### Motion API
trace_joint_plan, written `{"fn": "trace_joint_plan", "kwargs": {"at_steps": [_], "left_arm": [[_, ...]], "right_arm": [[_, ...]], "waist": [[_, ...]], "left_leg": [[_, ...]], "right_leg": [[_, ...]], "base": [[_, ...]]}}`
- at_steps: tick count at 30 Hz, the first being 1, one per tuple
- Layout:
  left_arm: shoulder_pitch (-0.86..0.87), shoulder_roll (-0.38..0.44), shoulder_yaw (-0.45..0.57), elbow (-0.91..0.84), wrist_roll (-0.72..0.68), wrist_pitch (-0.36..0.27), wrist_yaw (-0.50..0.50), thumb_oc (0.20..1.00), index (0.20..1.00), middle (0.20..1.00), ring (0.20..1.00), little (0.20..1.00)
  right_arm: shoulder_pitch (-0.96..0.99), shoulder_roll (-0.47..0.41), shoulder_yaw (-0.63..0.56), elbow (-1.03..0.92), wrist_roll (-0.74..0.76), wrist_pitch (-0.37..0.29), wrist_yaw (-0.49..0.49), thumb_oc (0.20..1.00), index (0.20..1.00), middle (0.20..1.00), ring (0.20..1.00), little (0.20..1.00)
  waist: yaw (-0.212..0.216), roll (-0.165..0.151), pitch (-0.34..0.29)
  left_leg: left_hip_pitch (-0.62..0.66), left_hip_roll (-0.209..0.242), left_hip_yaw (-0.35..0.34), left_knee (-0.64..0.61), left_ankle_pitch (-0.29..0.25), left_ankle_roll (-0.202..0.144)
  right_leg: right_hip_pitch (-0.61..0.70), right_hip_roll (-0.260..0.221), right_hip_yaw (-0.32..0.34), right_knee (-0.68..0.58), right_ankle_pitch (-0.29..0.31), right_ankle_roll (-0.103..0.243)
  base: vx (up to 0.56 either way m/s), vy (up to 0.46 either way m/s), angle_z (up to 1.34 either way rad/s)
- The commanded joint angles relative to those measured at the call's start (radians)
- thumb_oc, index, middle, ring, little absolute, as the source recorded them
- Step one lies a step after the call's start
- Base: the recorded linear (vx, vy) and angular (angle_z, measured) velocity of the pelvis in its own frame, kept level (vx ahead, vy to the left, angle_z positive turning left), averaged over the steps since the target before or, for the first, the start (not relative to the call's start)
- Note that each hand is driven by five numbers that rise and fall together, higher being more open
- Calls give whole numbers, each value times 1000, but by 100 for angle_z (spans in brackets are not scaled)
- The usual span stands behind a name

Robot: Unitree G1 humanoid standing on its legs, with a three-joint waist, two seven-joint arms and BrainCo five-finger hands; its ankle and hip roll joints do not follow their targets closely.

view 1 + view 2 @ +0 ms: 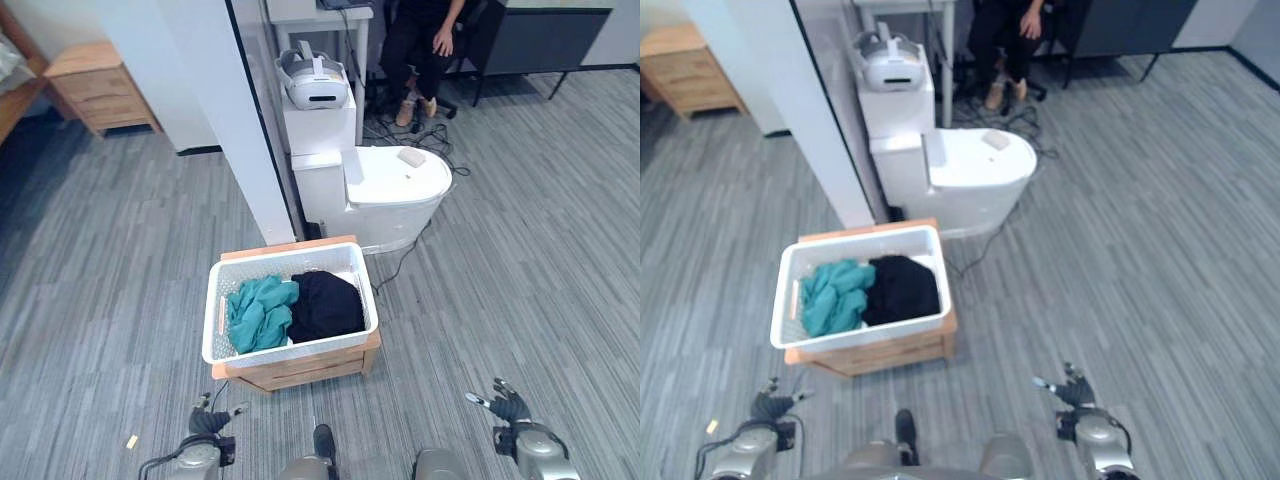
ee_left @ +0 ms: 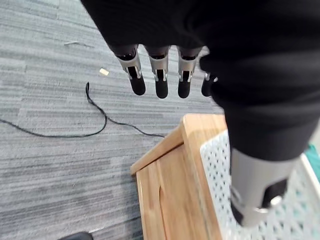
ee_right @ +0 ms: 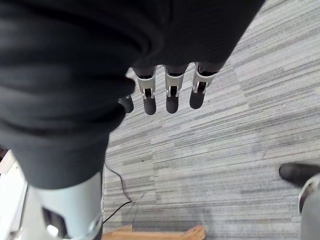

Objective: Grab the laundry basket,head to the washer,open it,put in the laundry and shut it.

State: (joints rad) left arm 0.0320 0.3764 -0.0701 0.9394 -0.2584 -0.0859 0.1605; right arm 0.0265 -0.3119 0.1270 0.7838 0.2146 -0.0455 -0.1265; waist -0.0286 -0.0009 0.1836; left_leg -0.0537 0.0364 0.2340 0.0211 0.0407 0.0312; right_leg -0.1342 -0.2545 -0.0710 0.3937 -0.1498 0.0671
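Both hands, left hand (image 1: 205,424) and right hand (image 1: 508,408), hung with loose straight fingers holding nothing, short of the laundry basket (image 1: 222,298).
Basket sat on one wooden crate (image 1: 300,368) with two clothes, teal (image 1: 259,312) and black (image 1: 325,305). Looked like the grab step; next they'd need to reach its sides.

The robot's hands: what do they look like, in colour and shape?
The left hand and the right hand look alike: a row of silver fingers with rounded dark tips, and a thick silver thumb set apart. A dark cover lies over the back of each hand and its wrist.
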Motion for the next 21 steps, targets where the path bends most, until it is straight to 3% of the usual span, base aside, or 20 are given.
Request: {"fn": "trace_joint_plan", "kwargs": {"at_steps": [1,2,3,7,12,21], "left_arm": [[38,40,36,-42,23,-21,17,1000,1000,1000,1000,1000],[35,36,43,-26,14,-26,22,1000,1000,1000,1000,1000],[35,39,45,-28,13,-23,23,1000,1000,1000,1000,1000],[51,35,74,-90,-7,-40,36,1000,1000,1000,1000,1000],[70,39,125,-180,-51,-57,56,1000,1000,1000,1000,1000],[-86,97,81,-64,-7,-42,98,1000,1000,1000,1000,1000]], "right_arm": [[-37,-41,12,-15,-9,-26,-9,1000,1000,1000,1000,1000],[-52,-55,32,-21,-26,-31,-15,1000,1000,1000,1000,1000],[-47,-58,34,-27,-33,-30,-18,1000,1000,1000,1000,1000],[-40,-83,38,-113,-64,-38,-31,1000,1000,1000,1000,1000],[-86,-133,76,-259,-101,-44,-15,1000,1000,1000,1000,1000],[-264,-102,253,-289,-130,-34,7,1000,1000,1000,1000,1000]], "waist": [[-10,-24,5],[-17,-24,16],[-18,-31,18],[-5,-44,20],[12,-34,-2],[13,-10,6]], "left_leg": [[-46,28,-56,126,-82,-43],[-3,4,-59,90,-90,-39],[1,-9,-70,92,-94,-40],[-1,-24,-80,96,-95,-42],[5,-20,-83,65,-91,-54],[5,-18,-77,0,-62,-64]], "right_leg": [[25,82,-14,-127,110,56],[-6,129,-63,-172,99,47],[8,147,-61,-204,93,44],[37,158,-48,-256,95,37],[64,165,-52,-340,117,34],[69,170,-51,-385,127,36]], "base": [[235,160,-4],[209,80,-8],[185,42,-14],[73,-36,35],[70,-47,-1],[-6,1,2]]}}
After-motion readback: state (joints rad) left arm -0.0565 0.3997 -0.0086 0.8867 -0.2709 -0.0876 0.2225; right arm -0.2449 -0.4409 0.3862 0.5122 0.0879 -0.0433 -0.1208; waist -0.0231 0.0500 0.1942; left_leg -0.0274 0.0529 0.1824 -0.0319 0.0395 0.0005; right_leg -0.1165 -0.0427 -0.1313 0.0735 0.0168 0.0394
